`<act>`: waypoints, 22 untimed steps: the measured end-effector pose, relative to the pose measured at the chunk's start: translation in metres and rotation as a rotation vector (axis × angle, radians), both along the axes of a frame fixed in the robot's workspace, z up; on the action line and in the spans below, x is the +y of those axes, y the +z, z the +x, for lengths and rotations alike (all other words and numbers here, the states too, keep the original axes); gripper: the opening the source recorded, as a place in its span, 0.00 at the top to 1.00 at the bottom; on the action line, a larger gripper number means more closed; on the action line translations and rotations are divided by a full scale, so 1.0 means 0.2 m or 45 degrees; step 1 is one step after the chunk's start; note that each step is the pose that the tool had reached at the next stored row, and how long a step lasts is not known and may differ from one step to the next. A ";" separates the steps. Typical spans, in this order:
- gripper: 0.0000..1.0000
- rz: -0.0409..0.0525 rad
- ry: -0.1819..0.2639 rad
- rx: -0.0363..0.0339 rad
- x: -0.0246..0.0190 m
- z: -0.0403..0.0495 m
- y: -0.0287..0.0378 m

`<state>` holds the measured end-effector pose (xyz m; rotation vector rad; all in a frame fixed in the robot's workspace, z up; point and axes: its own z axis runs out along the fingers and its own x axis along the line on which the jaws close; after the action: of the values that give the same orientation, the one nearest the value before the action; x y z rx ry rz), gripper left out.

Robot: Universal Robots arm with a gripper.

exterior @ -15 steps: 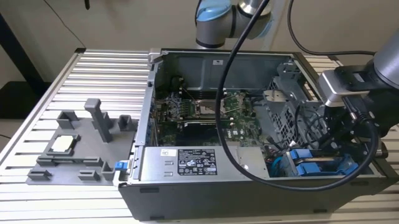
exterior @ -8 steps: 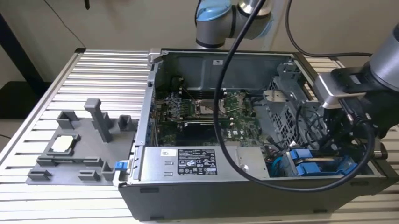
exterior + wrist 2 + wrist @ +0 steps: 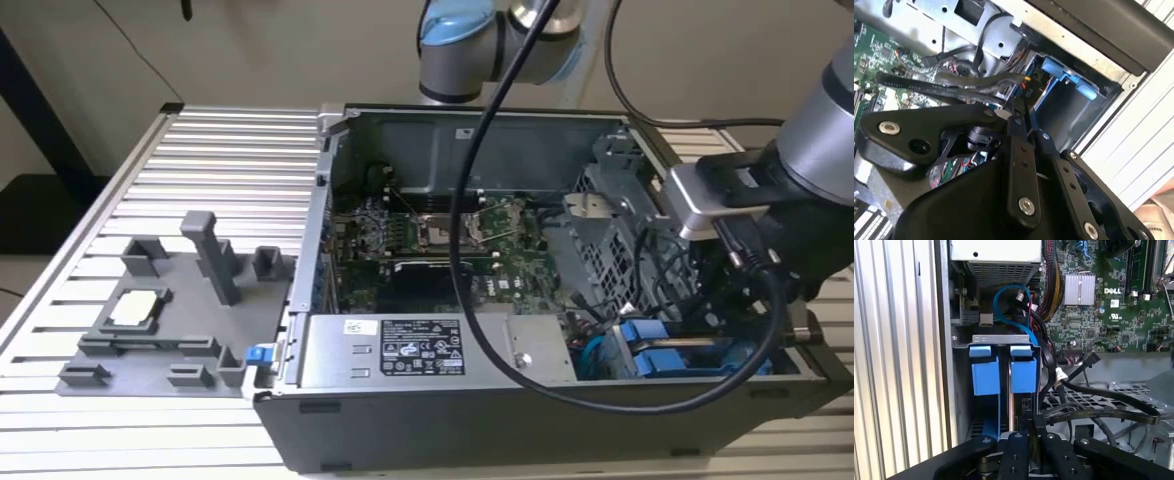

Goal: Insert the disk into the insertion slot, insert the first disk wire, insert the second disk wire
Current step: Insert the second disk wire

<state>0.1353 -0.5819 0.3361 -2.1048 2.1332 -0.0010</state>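
The disk sits upright in the insertion slot [image 3: 961, 390], a grey sheet-metal bay at the case's corner. Its bright blue frame [image 3: 1023, 373] stands beside a second blue frame [image 3: 986, 374]; both frames [image 3: 657, 358] also show in the exterior view. My gripper [image 3: 1031, 420] hangs right over the disk's end. Its fingers [image 3: 1015, 131] are drawn together on the plug of a flat black disk wire [image 3: 954, 86], which trails off across the cage. The plug's tip [image 3: 1026, 82] is at the disk's connector edge; I cannot tell how deep it sits.
The grey power-supply box [image 3: 424, 350] fills the case's front. The green motherboard [image 3: 441, 235] lies behind it, with a blue cable loop [image 3: 1013, 305] and black cable bundles near the bay. A grey fixture block [image 3: 174, 300] stands on the ribbed table at the exterior view's left.
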 end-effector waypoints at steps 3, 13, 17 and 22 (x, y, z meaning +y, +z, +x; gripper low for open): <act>0.84 0.001 0.000 -0.0093 0.000 -0.010 -0.014; 0.77 0.002 0.000 -0.0149 0.000 -0.031 -0.026; 0.77 0.001 0.000 -0.0147 0.000 -0.031 -0.021; 0.77 -0.002 0.000 -0.0144 0.000 -0.031 0.001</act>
<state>0.1290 -0.5819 0.3363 -2.1006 2.1274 -0.0143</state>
